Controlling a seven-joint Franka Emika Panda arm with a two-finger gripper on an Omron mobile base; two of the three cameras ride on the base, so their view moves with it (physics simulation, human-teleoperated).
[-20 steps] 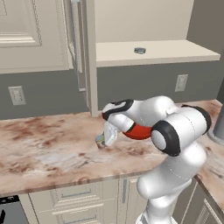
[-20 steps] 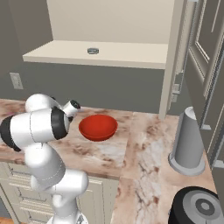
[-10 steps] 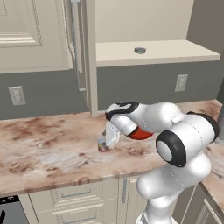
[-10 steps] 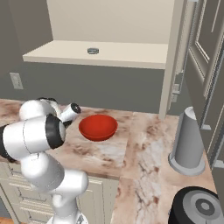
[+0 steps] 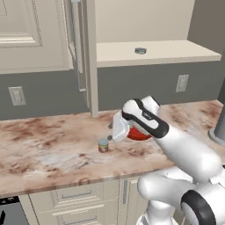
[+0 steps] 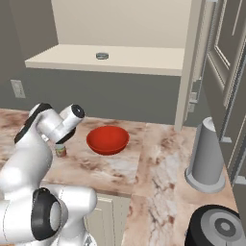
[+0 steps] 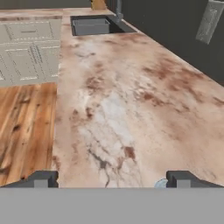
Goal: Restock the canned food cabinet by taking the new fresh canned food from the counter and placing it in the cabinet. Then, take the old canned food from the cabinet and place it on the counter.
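The white arm bends forward from the base, its dark-banded wrist angled down to the left, and the pincer (image 7: 109, 179) hangs low over the counter (image 7: 131, 109), its two dark fingertips (image 7: 43, 178) spread wide apart with nothing between them.

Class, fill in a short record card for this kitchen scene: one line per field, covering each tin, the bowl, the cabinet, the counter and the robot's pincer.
Flat tin: small silver-grey round tin lying on the cream cabinet shelf
Labelled can: small upright can with red-orange label standing on the marbled stone counter
Bowl: red bowl on the counter, right of the can in the right base view
Cabinet door: open
Pincer: open, empty, fingertips wide apart, just beside the labelled can
Other: grey cylinder on the counter
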